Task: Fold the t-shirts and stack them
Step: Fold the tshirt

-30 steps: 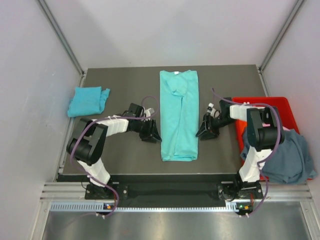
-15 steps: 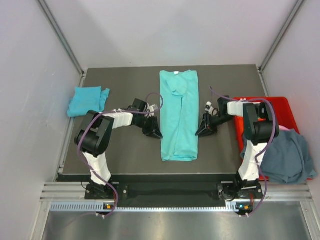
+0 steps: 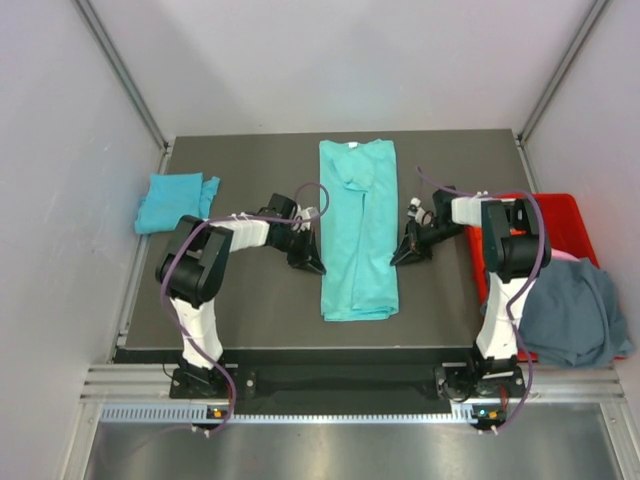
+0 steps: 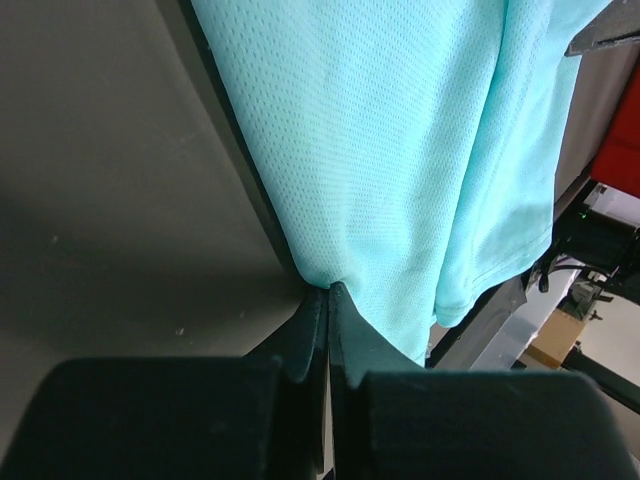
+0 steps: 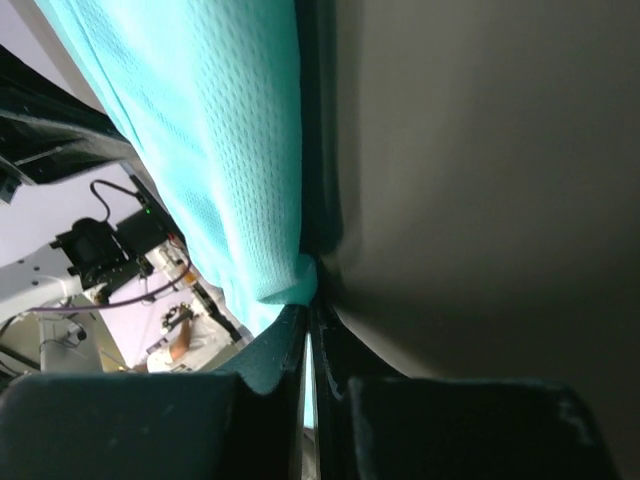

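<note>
Both grippers moved inward over the last second and closed. They stood off either side of the mint shirt (image 3: 358, 230) with jaws apart; now each is at a long edge of it.

Left gripper (image 3: 313, 265): at the shirt's left edge, a little below mid-length. Wrist view shows the two black fingers (image 4: 350, 335) pressed together, with no gap at the tips. The cloth edge is nipped right at the tips and lifted slightly off the table (image 3: 250, 300), with a shadow under it.

Right gripper (image 3: 397, 258): at the shirt's right edge, directly across from the left one. Its wrist view shows the fingers (image 5: 275, 350) drawn tight, with a small bunch of mint cloth gathered at the tips and a sliver of it showing between them.

Mint shirt: centre of the table, folded into a long narrow strip. Collar end is at the far side, and the hem is near the front edge. It lies flat apart from the two pinched spots.

Blue shirt (image 3: 178, 202): a small folded bundle at the left edge of the table, right beside the left arm's elbow.

Grey shirt (image 3: 575, 310): a loose heap draped over the near end of the red crate (image 3: 545, 205), to the right of the table beside the right arm.
</note>
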Robot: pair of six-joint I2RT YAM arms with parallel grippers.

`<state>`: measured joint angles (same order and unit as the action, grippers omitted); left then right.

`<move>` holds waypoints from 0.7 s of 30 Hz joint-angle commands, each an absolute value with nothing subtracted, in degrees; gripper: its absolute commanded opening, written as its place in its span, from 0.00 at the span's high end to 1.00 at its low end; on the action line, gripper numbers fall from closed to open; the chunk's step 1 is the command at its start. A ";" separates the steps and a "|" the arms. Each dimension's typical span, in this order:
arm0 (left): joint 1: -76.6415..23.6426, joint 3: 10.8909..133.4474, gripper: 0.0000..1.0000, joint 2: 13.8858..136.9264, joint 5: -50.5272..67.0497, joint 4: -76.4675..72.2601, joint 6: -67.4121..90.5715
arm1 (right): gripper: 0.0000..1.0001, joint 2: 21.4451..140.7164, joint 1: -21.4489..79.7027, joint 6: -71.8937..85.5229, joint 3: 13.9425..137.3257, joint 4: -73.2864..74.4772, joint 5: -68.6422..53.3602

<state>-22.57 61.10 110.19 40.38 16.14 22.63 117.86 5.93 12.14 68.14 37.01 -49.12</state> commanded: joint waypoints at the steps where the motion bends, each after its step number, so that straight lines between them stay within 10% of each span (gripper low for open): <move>1: -21.97 63.63 1.00 112.23 38.14 17.31 20.57 | 1.00 120.67 5.36 10.28 71.10 34.19 -44.21; 11: -21.27 66.62 1.00 114.52 38.05 18.80 20.22 | 0.96 121.03 4.66 10.81 72.69 34.10 -44.55; 16: -21.36 64.52 0.60 106.56 37.36 20.83 19.25 | 0.64 113.92 4.40 9.50 67.61 36.47 -45.44; 21: -21.36 55.65 0.42 97.66 37.52 15.85 22.92 | 0.56 105.39 4.04 9.93 61.80 36.04 -45.97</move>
<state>-21.67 59.94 103.48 38.48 18.46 21.58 110.91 4.62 11.25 64.14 36.51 -47.90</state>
